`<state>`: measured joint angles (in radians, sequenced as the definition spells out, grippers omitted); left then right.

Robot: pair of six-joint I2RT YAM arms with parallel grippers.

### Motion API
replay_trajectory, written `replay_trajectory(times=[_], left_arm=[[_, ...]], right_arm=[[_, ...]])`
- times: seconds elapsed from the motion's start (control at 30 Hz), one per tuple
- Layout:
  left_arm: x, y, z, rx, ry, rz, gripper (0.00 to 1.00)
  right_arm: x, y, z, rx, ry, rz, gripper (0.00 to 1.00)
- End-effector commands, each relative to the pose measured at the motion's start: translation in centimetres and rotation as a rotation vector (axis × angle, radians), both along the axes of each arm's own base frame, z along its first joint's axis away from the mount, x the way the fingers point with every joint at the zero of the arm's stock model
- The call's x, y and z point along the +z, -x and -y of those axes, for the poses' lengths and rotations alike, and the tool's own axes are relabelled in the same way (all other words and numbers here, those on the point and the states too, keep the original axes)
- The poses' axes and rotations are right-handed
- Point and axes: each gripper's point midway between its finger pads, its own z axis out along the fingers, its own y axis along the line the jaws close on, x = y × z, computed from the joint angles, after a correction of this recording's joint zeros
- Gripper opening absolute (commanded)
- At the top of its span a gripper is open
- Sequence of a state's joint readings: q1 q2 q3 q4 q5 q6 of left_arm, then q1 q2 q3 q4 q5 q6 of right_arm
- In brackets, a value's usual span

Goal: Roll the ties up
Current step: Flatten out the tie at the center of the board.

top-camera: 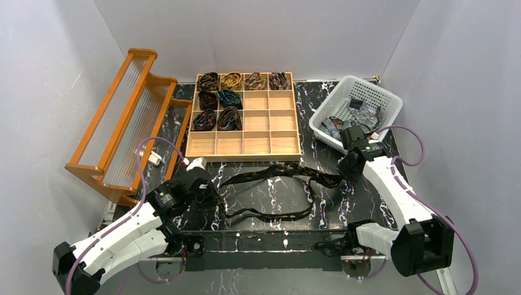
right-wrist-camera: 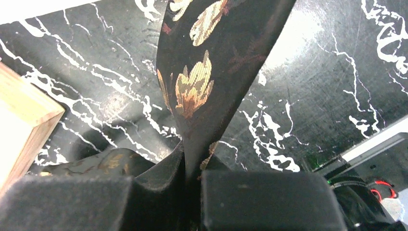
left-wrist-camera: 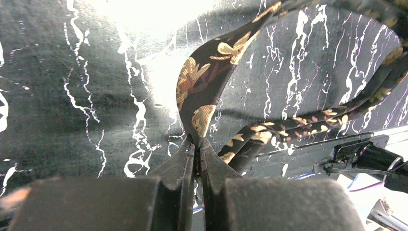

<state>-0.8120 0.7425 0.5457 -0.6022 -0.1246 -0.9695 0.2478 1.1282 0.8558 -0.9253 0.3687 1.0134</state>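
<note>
A long dark brown tie (top-camera: 270, 173) with gold leaf patterns lies in loose loops across the black marbled table. My left gripper (top-camera: 212, 192) is shut on one end of it; the fabric rises from the closed jaws in the left wrist view (left-wrist-camera: 204, 91). My right gripper (top-camera: 341, 175) is shut on the other, wider end, which shows in the right wrist view (right-wrist-camera: 211, 72). Several rolled ties (top-camera: 220, 98) sit in the back-left compartments of the wooden grid box (top-camera: 244, 146).
A white basket (top-camera: 387, 101) at the back right holds more loose ties (top-camera: 362, 114). An orange wooden rack (top-camera: 123, 120) stands at the left. The box corner shows in the right wrist view (right-wrist-camera: 21, 120). The table's front edge (top-camera: 264, 233) lies near the tie's lower loop.
</note>
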Motion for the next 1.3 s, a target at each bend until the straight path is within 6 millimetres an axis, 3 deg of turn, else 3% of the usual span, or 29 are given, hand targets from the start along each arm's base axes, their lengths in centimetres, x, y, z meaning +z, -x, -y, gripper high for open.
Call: replay_trajectory(times=[0.0, 0.27, 0.37, 0.43, 0.5, 0.63, 0.7, 0.8, 0.83, 0.87, 0.9, 0.93, 1.0, 1.1, 1.27], left_arm=[[2.0, 0.0, -2.1, 0.063, -0.056, 0.027, 0.00], [3.5, 2.8, -4.1, 0.028, -0.162, -0.103, 0.00], [3.9, 3.6, -4.3, 0.035, -0.155, -0.137, 0.00], [2.6, 4.0, -4.3, 0.023, -0.191, -0.186, 0.00], [0.5, 4.3, -4.2, -0.006, -0.243, -0.243, 0.00], [-3.1, 3.0, -3.0, -0.038, -0.287, -0.296, 0.00], [-3.5, 2.0, -3.6, -0.018, -0.320, -0.311, 0.00], [-3.8, -0.1, -3.9, 0.030, -0.235, -0.308, 0.04], [-4.0, -0.3, -4.3, 0.042, -0.223, -0.326, 0.06], [-3.9, -0.6, -4.1, 0.043, -0.197, -0.336, 0.06], [-3.7, -1.0, -4.2, 0.049, -0.198, -0.329, 0.10], [-3.4, -1.4, -4.6, 0.065, -0.220, -0.319, 0.18], [-2.6, -2.1, -5.2, 0.089, -0.261, -0.296, 0.41], [-2.2, -2.6, -5.1, 0.110, -0.251, -0.273, 0.46], [-2.5, -1.9, -6.0, 0.158, -0.261, -0.271, 0.71]], right_arm=[[2.6, 1.7, 0.0, 0.018, -0.024, -0.014, 0.01], [4.0, 4.3, 0.5, 0.061, -0.016, -0.079, 0.01], [2.6, 4.6, -0.5, 0.099, -0.073, -0.151, 0.01], [-0.2, 4.1, -2.3, 0.133, -0.167, -0.187, 0.01], [-2.7, 4.2, -2.3, 0.116, -0.176, -0.294, 0.01], [-4.0, 2.5, -1.3, 0.108, -0.106, -0.357, 0.01], [-4.1, 1.7, -0.5, 0.099, -0.059, -0.350, 0.01], [-4.2, 0.6, -1.1, 0.144, -0.082, -0.312, 0.02], [-4.4, 0.1, -1.2, 0.151, -0.089, -0.298, 0.12], [-4.6, 0.0, -1.3, 0.161, -0.090, -0.300, 0.33], [-4.5, -0.2, -1.2, 0.168, -0.081, -0.310, 0.36], [-4.2, -0.4, -0.9, 0.173, -0.062, -0.315, 0.39], [-3.5, -1.4, -1.2, 0.235, -0.067, -0.278, 0.62], [-2.2, -1.7, -1.7, 0.292, -0.092, -0.236, 0.72], [0.9, -1.9, -3.8, 0.449, -0.187, -0.110, 0.79]])
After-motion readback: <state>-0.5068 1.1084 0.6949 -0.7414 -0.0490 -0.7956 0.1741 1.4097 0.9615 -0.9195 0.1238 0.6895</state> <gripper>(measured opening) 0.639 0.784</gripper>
